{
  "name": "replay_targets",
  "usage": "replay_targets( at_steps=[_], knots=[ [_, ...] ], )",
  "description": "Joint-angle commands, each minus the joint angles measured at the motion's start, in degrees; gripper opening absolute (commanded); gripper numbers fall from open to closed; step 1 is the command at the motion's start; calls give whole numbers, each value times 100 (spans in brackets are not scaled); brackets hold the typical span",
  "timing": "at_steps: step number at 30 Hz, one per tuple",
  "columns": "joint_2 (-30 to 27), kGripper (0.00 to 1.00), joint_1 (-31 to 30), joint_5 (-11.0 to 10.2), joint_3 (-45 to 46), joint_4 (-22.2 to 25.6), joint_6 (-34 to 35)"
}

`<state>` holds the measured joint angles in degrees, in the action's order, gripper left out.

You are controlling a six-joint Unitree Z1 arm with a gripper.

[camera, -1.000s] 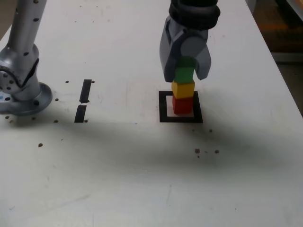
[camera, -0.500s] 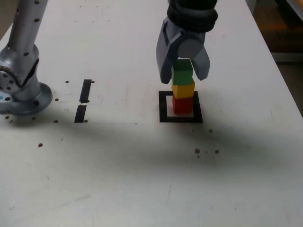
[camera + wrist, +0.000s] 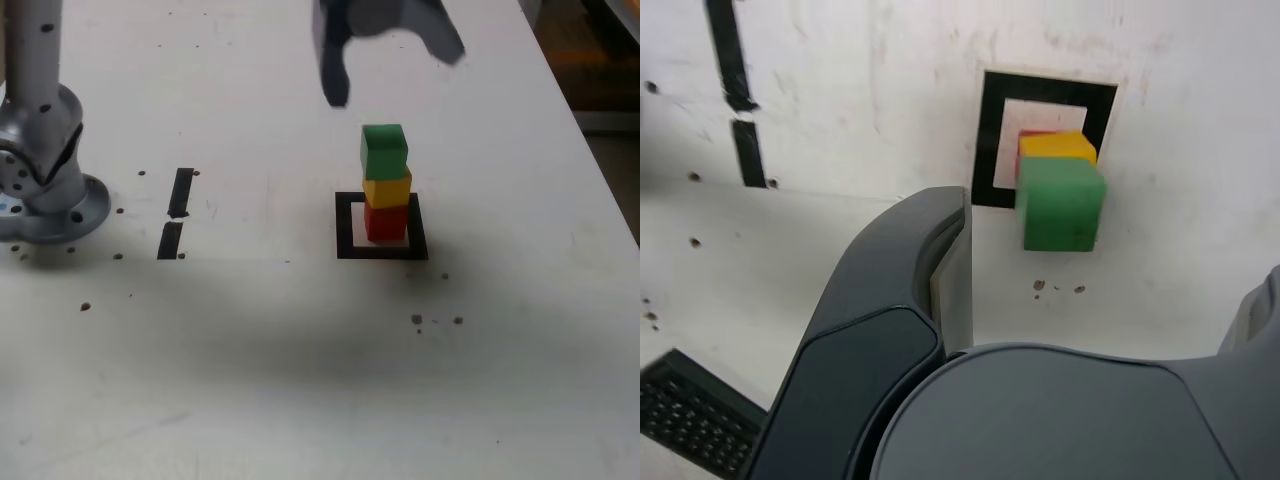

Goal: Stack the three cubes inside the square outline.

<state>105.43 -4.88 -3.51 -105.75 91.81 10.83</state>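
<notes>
Right of centre in the exterior view, glossy green [image 3: 384,152], yellow [image 3: 387,190] and red cubes [image 3: 386,222] stand stacked inside the black-tape square outline [image 3: 346,228], the smooth grey gripper [image 3: 392,75] spread apart above.

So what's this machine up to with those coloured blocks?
The arm's gripper hangs open above a finished-looking stack and holds nothing. The green cube sits on the yellow cube, which sits on the red cube. The red one stands inside the black square outline. Nothing is touching the stack.
</notes>
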Motion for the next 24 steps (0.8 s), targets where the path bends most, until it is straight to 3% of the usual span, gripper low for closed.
replay_targets(
  at_steps=[1,7,15,19,24],
  knots=[
    [-595,100,140,-104,265,122,-68],
    [-1497,100,599,-136,1094,111,-366],
    [-1829,100,1032,-153,2161,-138,-760],
    [-1871,100,1111,-155,3020,-540,-850],
    [-2130,100,1120,9,4202,-1269,-898]
  ],
)
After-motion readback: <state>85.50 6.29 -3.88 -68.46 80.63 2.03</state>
